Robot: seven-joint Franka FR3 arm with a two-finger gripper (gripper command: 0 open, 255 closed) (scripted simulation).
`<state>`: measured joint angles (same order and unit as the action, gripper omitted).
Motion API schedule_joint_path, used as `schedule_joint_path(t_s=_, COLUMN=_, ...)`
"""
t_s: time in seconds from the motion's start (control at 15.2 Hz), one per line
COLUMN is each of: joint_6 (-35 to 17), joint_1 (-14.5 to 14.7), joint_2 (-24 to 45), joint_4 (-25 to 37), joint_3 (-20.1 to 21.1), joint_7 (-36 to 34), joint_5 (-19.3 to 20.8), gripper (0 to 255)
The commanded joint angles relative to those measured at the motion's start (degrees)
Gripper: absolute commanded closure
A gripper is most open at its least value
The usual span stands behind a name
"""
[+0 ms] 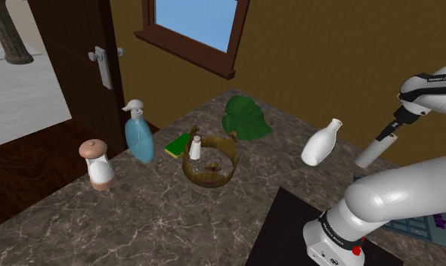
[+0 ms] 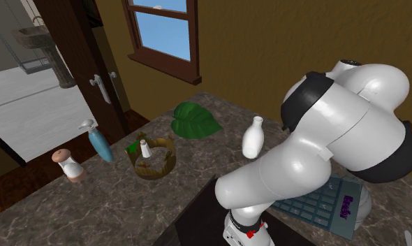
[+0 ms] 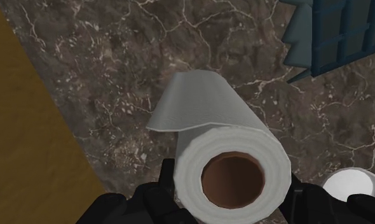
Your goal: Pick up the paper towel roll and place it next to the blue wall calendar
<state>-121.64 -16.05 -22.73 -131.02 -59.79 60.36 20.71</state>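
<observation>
While the marbled bench (image 1: 176,219) spreads below, the blue wall calendar (image 3: 345,32) lies flat on it. The paper towel roll (image 3: 234,172) hangs above the bench, clamped between the fingers (image 3: 156,198); it should come down just beside the calendar, not onto it, clear of the white vase (image 1: 322,142) nearby.

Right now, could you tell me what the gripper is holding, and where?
The paper towel roll, clasped across its sides at the end nearest the gripper.
</observation>
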Motion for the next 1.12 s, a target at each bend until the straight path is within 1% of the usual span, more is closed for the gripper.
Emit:
schedule_joint_path(t_s=0.0, joint_6=-1.8, joint_1=0.3, joint_2=0.6, joint_4=-1.1, joint_3=-1.0, joint_7=0.3, joint_5=0.0, gripper=255)
schedule_joint_path(t_s=0.07, joint_6=-2.5, joint_1=0.5, joint_2=1.0, joint_4=-1.6, joint_3=-1.5, joint_7=0.5, joint_5=-0.1, gripper=255)
schedule_joint_path(t_s=0.59, joint_6=-2.5, joint_1=0.5, joint_2=1.0, joint_4=-1.6, joint_3=-1.5, joint_7=0.5, joint_5=-0.1, gripper=255)
schedule_joint_path(t_s=0.66, joint_6=-2.5, joint_1=0.5, joint_2=1.0, joint_4=-1.6, joint_3=-1.5, joint_7=0.5, joint_5=-0.1, gripper=0)
schedule_joint_path(t_s=0.99, joint_6=-2.5, joint_1=0.5, joint_2=1.0, joint_4=-1.6, joint_3=-1.5, joint_7=0.5, joint_5=-0.1, gripper=0)
schedule_joint_path(t_s=1.06, joint_6=-0.3, joint_1=-0.3, joint_2=-0.3, joint_4=-0.5, joint_3=0.0, joint_7=0.0, joint_5=0.3, gripper=0)
